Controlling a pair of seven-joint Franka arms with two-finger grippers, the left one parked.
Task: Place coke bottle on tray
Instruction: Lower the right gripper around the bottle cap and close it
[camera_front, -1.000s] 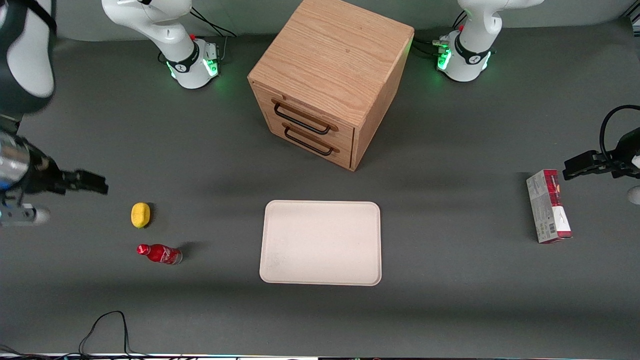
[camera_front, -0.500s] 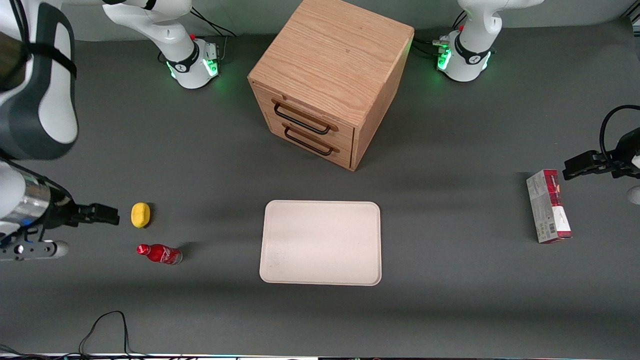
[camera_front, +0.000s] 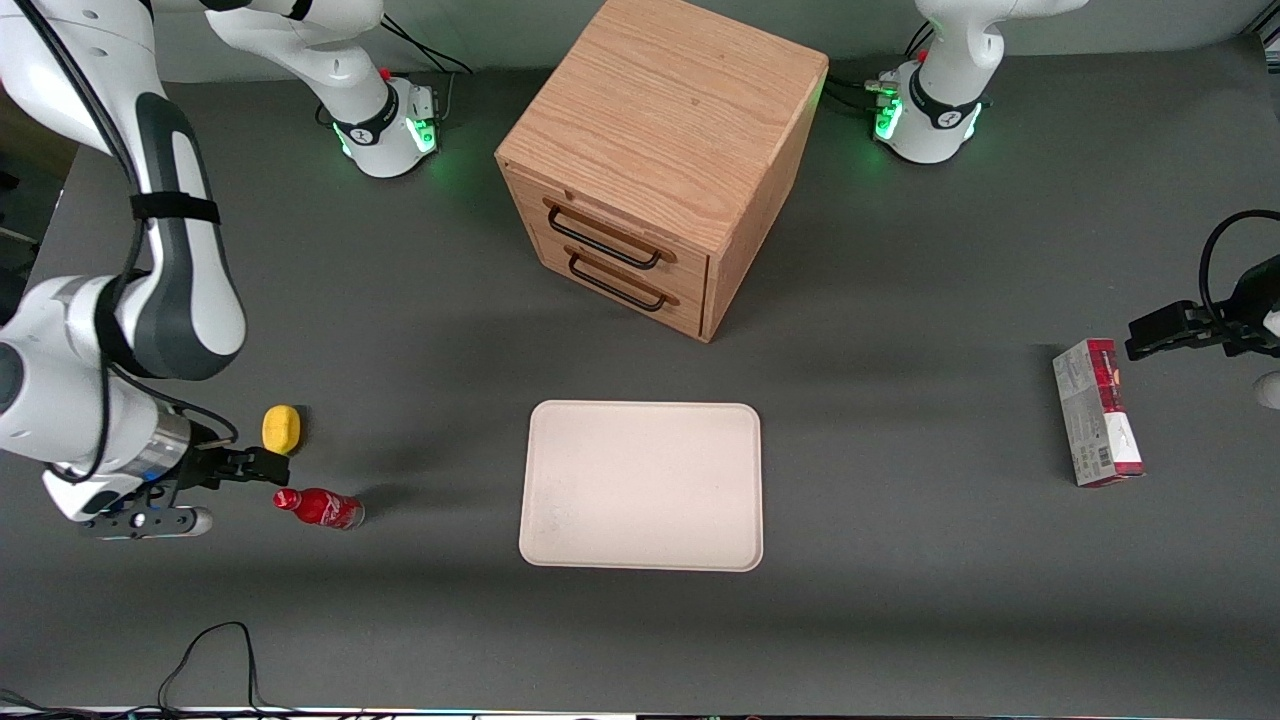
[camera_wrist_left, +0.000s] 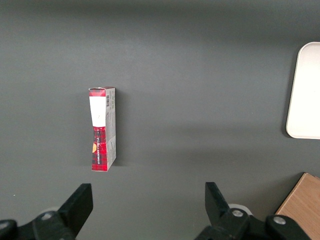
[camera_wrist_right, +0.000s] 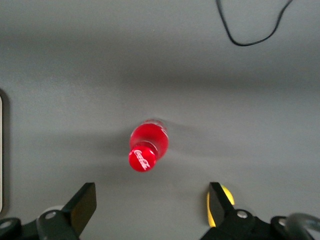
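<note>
- Front view: a dark grey desk (camera_front: 900, 620) fills the scene, with a wooden two-drawer cabinet (camera_front: 660, 160) standing near the desk's edge farthest from the camera, midway along it.
- The tray (camera_front: 640, 486) lies flat in front of the cabinet's drawers, nearer the camera, with nothing on it.
- The coke bottle (camera_front: 320, 507) stands on the desk toward the working arm's end, well apart from the tray, its cap showing a little off to one side of its body.
- A yellow lemon-shaped thing (camera_front: 281, 428) sits just beside the bottle, farther from the camera.
- The gripper (camera_front: 262, 466) hangs near the bottle's cap and close to the lemon-shaped thing, holding nothing.
- A red-and-grey box (camera_front: 1097, 412) lies toward the parked arm's end of the desk.
- A black cable (camera_front: 205, 650) loops in at the desk's near edge.
- Left wrist view: grey desk, the box (camera_wrist_left: 102, 128) on its side, a corner of the tray (camera_wrist_left: 305, 90).
- Right wrist view: the bottle (camera_wrist_right: 147, 145) is seen from above with its cap toward the lens, and the gripper (camera_wrist_right: 150, 207) has its two fingers (camera_wrist_right: 82, 205) spread wide apart, the lemon-shaped thing (camera_wrist_right: 216, 207) peeking beside one of them.
</note>
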